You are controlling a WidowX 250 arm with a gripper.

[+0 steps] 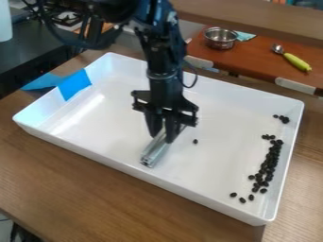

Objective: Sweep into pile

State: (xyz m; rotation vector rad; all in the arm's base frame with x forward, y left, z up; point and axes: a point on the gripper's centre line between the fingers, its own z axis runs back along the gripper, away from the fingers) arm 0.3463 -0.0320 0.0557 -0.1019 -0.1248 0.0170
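one high view, fairly near, aslant down over the whole white tray (114, 127)

Bright overall, glare streaking the white tray (221, 108)

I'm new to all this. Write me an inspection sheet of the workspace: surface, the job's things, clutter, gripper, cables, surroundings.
Surface: wooden table bearing a white tray.
Job's things: dark bean-like pieces mostly strung along the tray's right side; one lone piece nearer the middle.
Clutter: blue tape on the tray's left wall.
Gripper: black gripper over the tray, holding a shiny bar at a slant.
Cables: a thin dark cable loops beside the arm.
Surroundings: behind, a reddish-brown surface with a metal bowl and yellow-handled spoon.
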